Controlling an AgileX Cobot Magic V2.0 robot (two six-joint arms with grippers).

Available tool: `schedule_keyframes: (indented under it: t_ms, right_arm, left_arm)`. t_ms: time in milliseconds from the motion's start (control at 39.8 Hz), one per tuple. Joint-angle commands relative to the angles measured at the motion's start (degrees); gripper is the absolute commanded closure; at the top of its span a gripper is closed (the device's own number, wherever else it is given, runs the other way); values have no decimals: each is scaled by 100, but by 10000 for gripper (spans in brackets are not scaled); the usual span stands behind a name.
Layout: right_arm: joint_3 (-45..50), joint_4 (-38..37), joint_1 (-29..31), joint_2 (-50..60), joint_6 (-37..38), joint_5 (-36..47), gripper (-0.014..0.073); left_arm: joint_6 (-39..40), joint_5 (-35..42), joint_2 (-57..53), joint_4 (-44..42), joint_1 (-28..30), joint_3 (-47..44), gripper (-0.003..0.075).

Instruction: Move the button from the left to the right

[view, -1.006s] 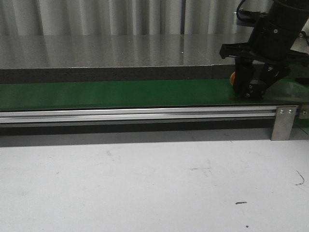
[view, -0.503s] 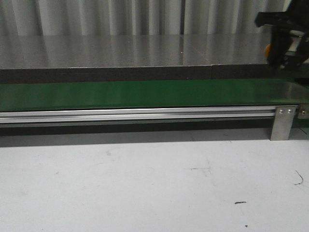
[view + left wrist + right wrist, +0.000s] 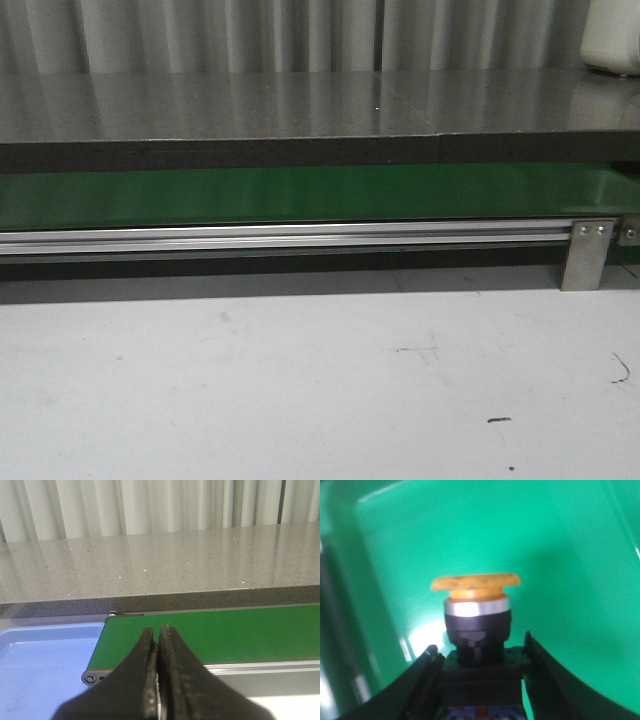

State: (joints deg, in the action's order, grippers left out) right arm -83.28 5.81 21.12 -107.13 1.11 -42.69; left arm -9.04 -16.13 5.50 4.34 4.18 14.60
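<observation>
Right wrist footage shows the button (image 3: 477, 630) clamped by its black body between the fingers of the right gripper (image 3: 480, 680), orange cap outward, over a green tray (image 3: 560, 555). The left gripper (image 3: 159, 675) is seen pressed fully closed and empty, above the green belt (image 3: 240, 635) beside a blue tray (image 3: 40, 670).

Orange-capped button (image 3: 477, 625), black body, held over green bin.

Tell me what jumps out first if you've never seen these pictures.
The button, its orange-yellow cap vivid, sits between the right gripper fingers over a bright green bin. In the front view, the long green conveyor belt runs across. The left gripper is shut above it, beside a blue tray.
</observation>
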Motion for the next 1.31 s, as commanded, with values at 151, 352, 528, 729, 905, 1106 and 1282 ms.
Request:
schedule_keyframes:
  t_ms: [151,352,528,729,905,1106,1282]
  right_arm:
    - [-132,-76,210,-253,-18,459,363]
    - [-130,-77,210,-319,-18,617,172]
    - [-130,-196,212,-296,-18,534,55]
    - [-138,-329,212,166,-18,451,48]
    - [-118,-12,-136,964,-29,347,217]
    - [-104,-18,-1082,1749,-240,273,498]
    - [383,-18,-1858,2502,-280,389,582]
  left_arm:
    - [52,413,63,58,-34,148,741]
    - [52,413,63,58,-34,148,741]
    - [52,413,63,58,-34,148,741]
    - [52,413,63,58,-34,148,741]
    - [52,413,63,58,-34,148,741]
    - [52,413,63,58,-34,148,741]
    - [52,413,63,58,-34,148,741]
